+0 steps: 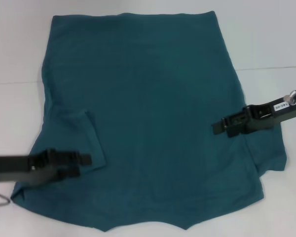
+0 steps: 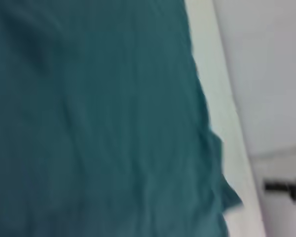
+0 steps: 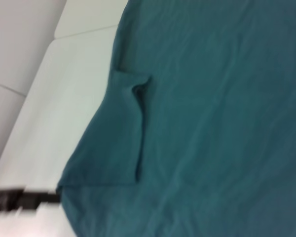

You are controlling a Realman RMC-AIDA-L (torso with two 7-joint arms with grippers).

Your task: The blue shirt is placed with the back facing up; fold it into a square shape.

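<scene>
Nearest the head camera, the collar edge of the blue shirt was seen at the bottom of the view, with the hem farthest away. It was spread plain side up across the white table and covered most of it. On the robot's left, the sleeve had been folded inward so that it lay on the body of the shirt; on the right, the sleeve was still stretched outward toward the table edge.

Over the folded left sleeve, the left gripper was held low, pointing inward toward the shirt's middle. Whether its fingers were spread or pressed together could not be told, but no cloth was pinched.

At the shirt's right edge, above the outstretched sleeve, the right gripper was positioned, also pointing inward. The state of its fingers could not be told either.

Both wrist views were filled with teal fabric beside bare white table.
</scene>
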